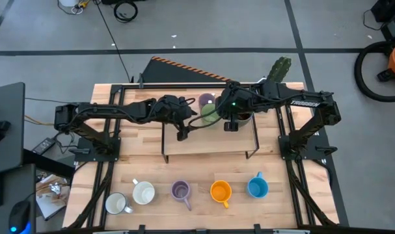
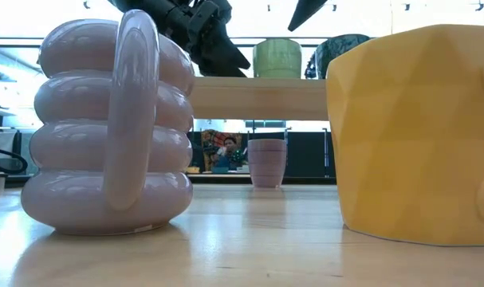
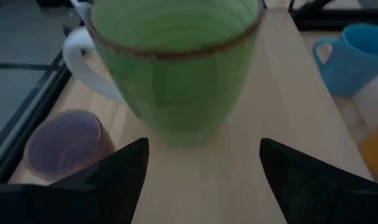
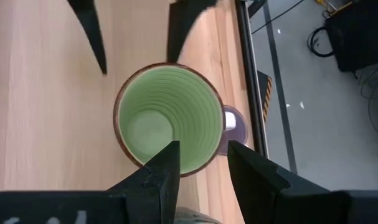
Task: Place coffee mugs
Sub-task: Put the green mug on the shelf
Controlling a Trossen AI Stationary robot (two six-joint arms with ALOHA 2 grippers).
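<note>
A green mug [image 1: 209, 116] stands upright on a raised wooden shelf [image 1: 184, 144], clear in the right wrist view [image 4: 167, 118]. My left gripper [image 3: 204, 162] is open and level with the shelf, just left of the green mug [image 3: 176, 68], with a gap between them. My right gripper [image 4: 204, 162] is open and hovers above that mug's rim; its fingertip [image 2: 299, 20] shows above the mug [image 2: 277, 57]. A dark mug [image 2: 341, 52] stands on the shelf beside it. A lilac mug [image 2: 265, 163] rests on the table behind the shelf.
Along the table's near edge stand two white mugs [image 1: 116, 203] [image 1: 144, 192], a ribbed lilac mug [image 1: 181, 190], an orange mug [image 1: 220, 192] and a blue mug [image 1: 257, 188]. A cactus [image 1: 280, 68] stands at the far right corner. Bare wood lies between shelf and row.
</note>
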